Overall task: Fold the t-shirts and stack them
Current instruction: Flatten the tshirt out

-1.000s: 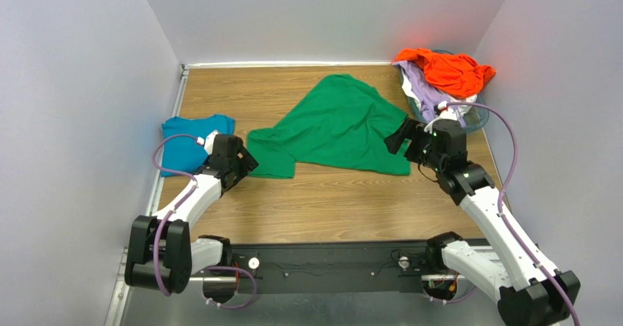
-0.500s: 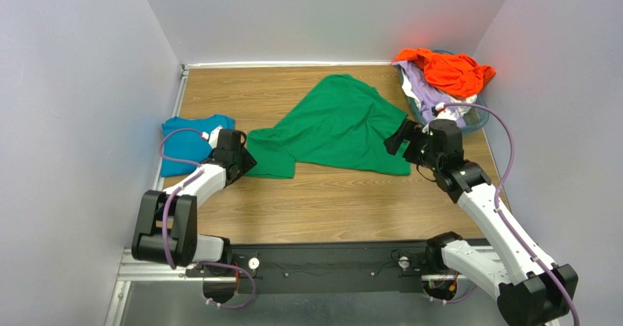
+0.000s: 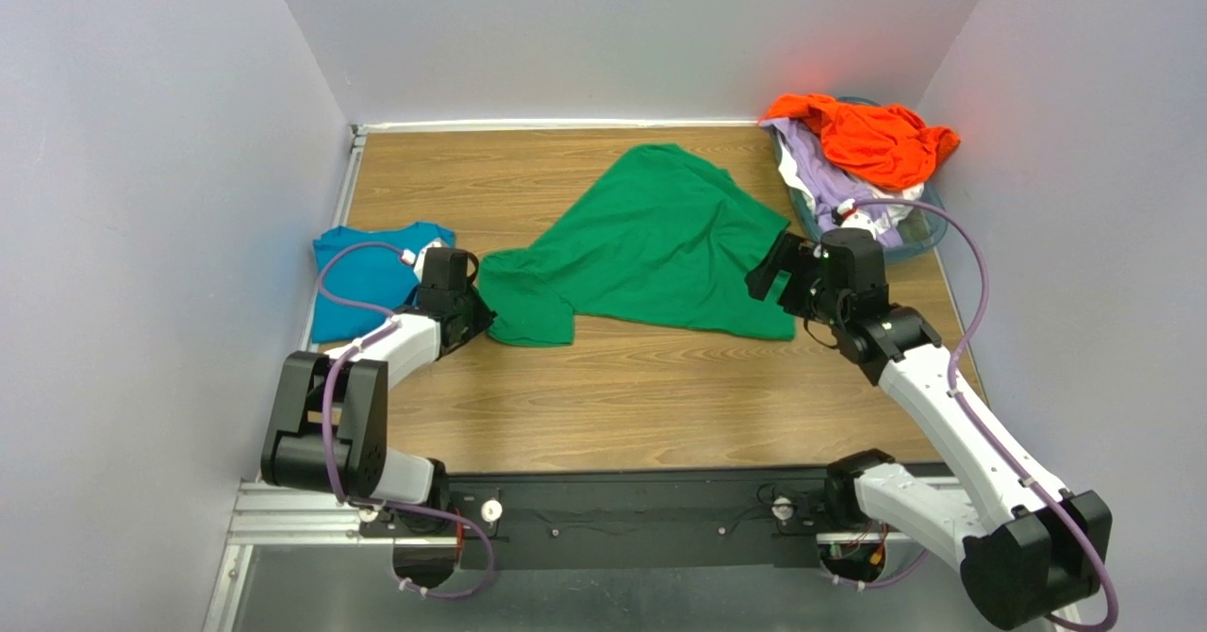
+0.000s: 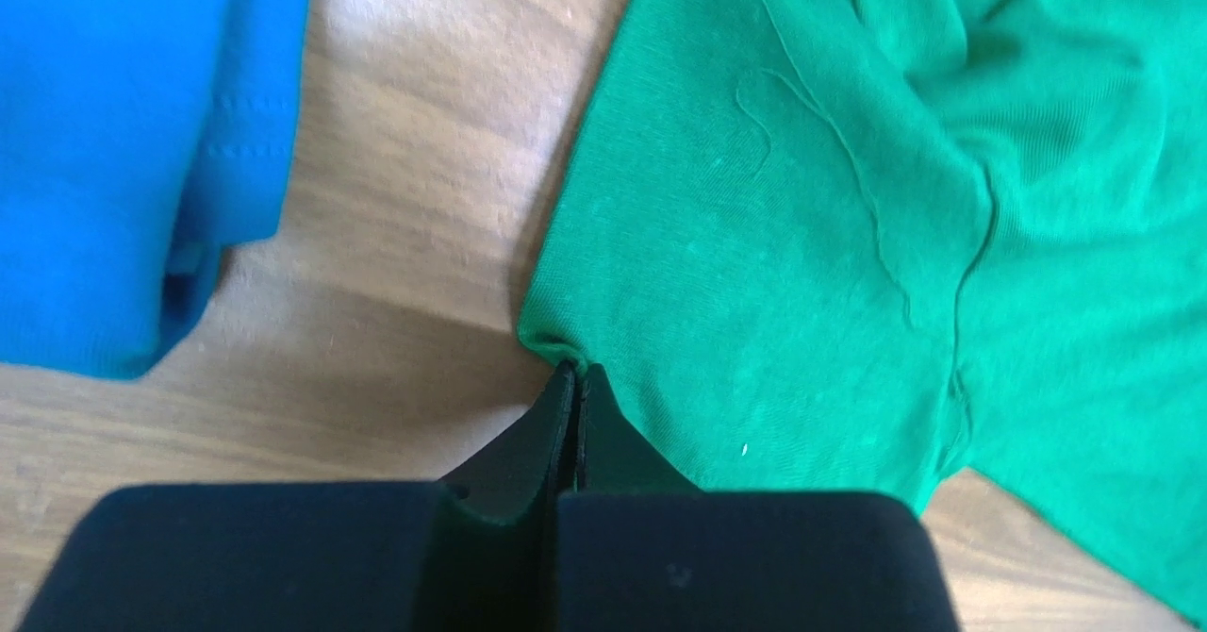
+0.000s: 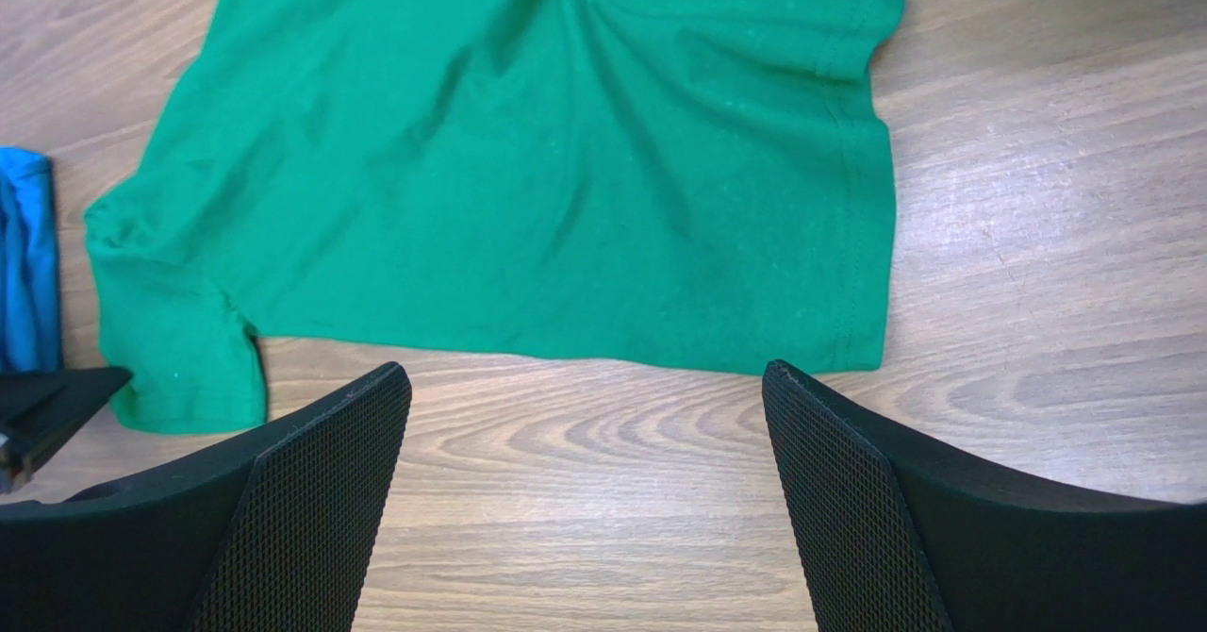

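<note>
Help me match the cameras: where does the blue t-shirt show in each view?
Top external: blue t-shirt at the left, about mid-height.
Left wrist: blue t-shirt fills the upper left corner.
Right wrist: blue t-shirt is a sliver at the left edge.
Shared landmark: the green t-shirt, just right of it in all three.

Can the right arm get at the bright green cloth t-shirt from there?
Probably yes: the open right gripper hovers just short of the bright green cloth t-shirt, only bare wooden table between.
</note>
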{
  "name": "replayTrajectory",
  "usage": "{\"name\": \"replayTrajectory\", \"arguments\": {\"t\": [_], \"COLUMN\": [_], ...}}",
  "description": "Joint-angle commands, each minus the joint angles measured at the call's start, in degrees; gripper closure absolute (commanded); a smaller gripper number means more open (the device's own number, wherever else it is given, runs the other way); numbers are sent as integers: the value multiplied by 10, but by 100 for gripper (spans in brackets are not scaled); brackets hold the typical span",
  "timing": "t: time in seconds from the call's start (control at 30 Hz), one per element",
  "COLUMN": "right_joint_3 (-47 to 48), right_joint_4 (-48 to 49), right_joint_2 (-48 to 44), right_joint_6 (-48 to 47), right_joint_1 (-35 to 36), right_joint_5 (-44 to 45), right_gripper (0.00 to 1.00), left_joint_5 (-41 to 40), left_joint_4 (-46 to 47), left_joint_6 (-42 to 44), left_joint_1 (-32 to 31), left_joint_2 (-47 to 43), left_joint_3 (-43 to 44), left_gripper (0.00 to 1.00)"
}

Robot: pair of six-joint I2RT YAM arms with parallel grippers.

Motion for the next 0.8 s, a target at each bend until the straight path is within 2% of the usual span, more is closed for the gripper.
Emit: {"name": "replayTrajectory", "arguments": {"t": [0.0, 0.33, 0.53, 0.63, 0.7, 0.77], "right_joint_3": [-6, -18, -19, -19, -18, -21], "right_joint_4": [-14, -34, -34, -34, -33, -29], "right_joint_2": [15, 112, 184, 214, 226, 238], "right_joint_6": [9, 79, 104, 107, 108, 114], "right_joint_1": [0, -5, -29, -33, -34, -34], "right_joint_5": [27, 130, 147, 159, 158, 159], "right_gripper": [0, 0, 12, 21, 31, 33], "left_joint_5": [19, 18, 19, 19, 19, 18], "left_joint_4": [-34, -45, -48, -46, -44, -44], "left_joint_6": [20, 18, 24, 24, 24, 24], "left_joint_1": [0, 0, 0, 0, 0, 0], "left_joint_2": [-32, -99, -100, -102, -104, -107], "left_joint_3": [-16, -22, -21, -22, -23, -24], "left_gripper": [100, 100, 100, 100, 100, 100]}}
